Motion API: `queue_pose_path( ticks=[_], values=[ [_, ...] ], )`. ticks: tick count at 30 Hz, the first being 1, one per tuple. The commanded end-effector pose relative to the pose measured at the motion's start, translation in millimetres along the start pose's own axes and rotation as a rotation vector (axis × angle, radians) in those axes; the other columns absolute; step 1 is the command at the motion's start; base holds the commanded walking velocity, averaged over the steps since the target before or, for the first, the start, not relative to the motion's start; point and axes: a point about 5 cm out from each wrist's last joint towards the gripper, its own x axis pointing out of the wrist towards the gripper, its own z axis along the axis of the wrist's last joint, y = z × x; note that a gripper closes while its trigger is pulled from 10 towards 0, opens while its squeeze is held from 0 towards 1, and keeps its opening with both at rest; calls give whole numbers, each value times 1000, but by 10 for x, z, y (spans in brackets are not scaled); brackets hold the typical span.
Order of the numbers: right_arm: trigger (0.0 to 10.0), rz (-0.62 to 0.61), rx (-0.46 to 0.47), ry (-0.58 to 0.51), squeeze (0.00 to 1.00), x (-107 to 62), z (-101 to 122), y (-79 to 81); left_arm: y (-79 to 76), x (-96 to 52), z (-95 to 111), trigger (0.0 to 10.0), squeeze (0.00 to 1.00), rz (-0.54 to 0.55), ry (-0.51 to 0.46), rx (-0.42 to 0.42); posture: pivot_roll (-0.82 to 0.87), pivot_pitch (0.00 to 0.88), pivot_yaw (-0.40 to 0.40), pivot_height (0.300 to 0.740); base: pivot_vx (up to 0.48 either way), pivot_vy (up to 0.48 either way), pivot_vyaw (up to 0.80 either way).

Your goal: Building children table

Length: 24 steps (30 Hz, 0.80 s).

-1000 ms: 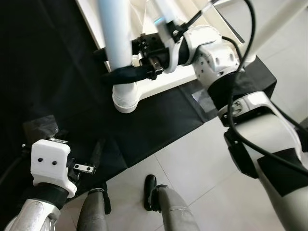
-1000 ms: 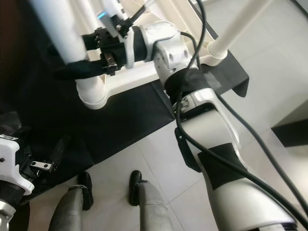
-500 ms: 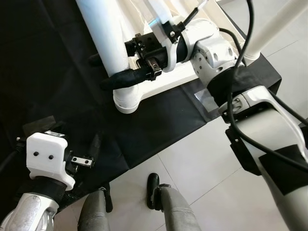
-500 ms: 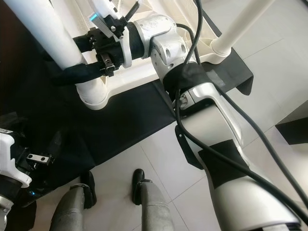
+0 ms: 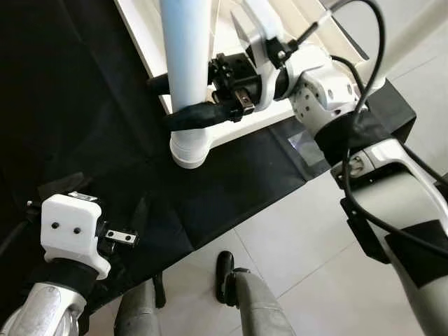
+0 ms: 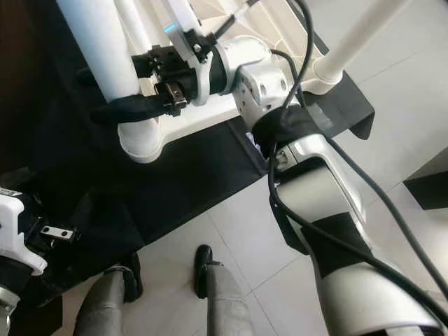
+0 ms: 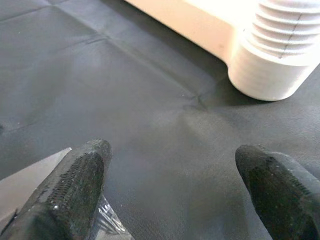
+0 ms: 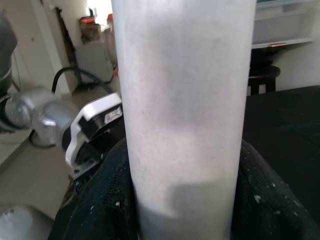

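Gripping white table leg (image 5: pixel 187 63) upright

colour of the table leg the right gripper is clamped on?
White. The table leg shows best in the left eye view, held by the right gripper.

Two white table legs (image 5: pixel 187 63) (image 6: pixel 353 49) stand up from one upturned white tabletop (image 5: pixel 238 119), which lies on one black cloth (image 5: pixel 84 126). Two grippers: the right one (image 5: pixel 183 101) at the nearer leg, the left one (image 7: pixel 175 185) over the cloth beside the tabletop.
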Motion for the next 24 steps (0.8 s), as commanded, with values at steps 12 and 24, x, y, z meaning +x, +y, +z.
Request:
queue_pose_path(
  ticks=[12, 24],
  values=[
    [10000, 69, 127, 140, 0, -62, -442, 233, -7, -30, -3, 10000, 0, -5, 24, 6, -117, 574, -192, 740, 0, 0, 0],
    [10000, 52, 153, 76, 0, -133, -447, 293, -18, -26, 0, 10000, 0, -6, 25, 5, -114, 570, -192, 740, 0, 0, 0]
  ],
)
